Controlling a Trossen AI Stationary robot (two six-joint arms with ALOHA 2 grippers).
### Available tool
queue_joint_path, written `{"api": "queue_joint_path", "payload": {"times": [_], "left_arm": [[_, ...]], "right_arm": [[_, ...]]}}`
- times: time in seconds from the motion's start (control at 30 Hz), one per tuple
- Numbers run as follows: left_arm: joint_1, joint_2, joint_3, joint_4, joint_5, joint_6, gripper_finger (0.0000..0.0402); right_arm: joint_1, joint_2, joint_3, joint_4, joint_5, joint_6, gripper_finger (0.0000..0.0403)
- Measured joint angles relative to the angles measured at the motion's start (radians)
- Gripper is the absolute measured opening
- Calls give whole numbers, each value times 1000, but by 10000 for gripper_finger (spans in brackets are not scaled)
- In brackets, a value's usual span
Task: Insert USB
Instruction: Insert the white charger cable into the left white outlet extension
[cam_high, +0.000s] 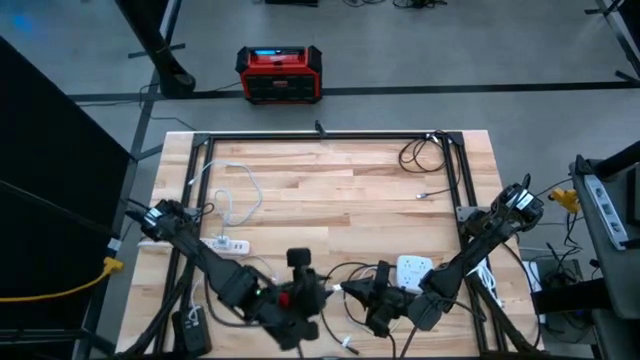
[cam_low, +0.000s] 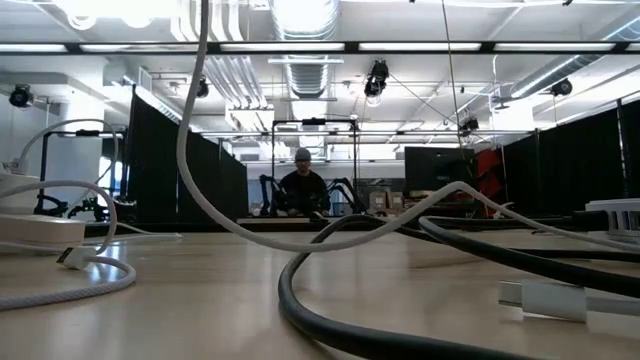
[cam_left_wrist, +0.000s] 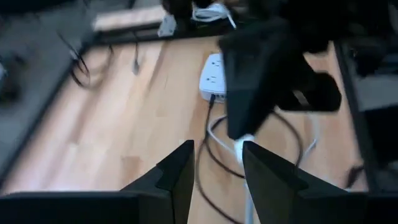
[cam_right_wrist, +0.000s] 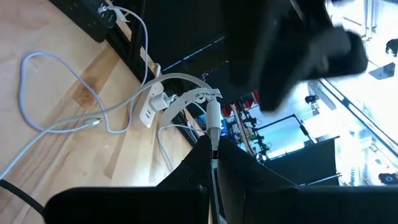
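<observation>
USB handover at the counter's near edge

Right pincer (cam_right_wrist: 212, 163) clamps the white USB cable (cam_right_wrist: 212, 121) (plug end showing); left pincer (cam_left_wrist: 217, 168) stands half-open beside it. Next, probably, aligning plug with port.

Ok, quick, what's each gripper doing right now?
Left gripper: open, nothing held, facing the right gripper over the wooden table's near edge.
Right gripper: shut on thin white USB cable.
</observation>
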Motion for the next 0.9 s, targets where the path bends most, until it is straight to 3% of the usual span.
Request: {"api": "queue_joint_path", "payload": {"times": [0.2, 0.43, 0.63, 0.9], "left_arm": [[119, -22, 1, 4, 321, -210, 123], [217, -11, 0, 66, 639, -258, 123], [229, -11, 0, 122, 793, -299, 123], [227, -11, 0, 124, 838, -304, 123]], "right_arm": [[0, 0, 0, 0, -5, -21, 1], [16, 0, 0, 0, -1, -108, 1], [30, 0, 0, 1, 16, -209, 1], [58, 0, 0, 8, 83, -372, 1]]}}
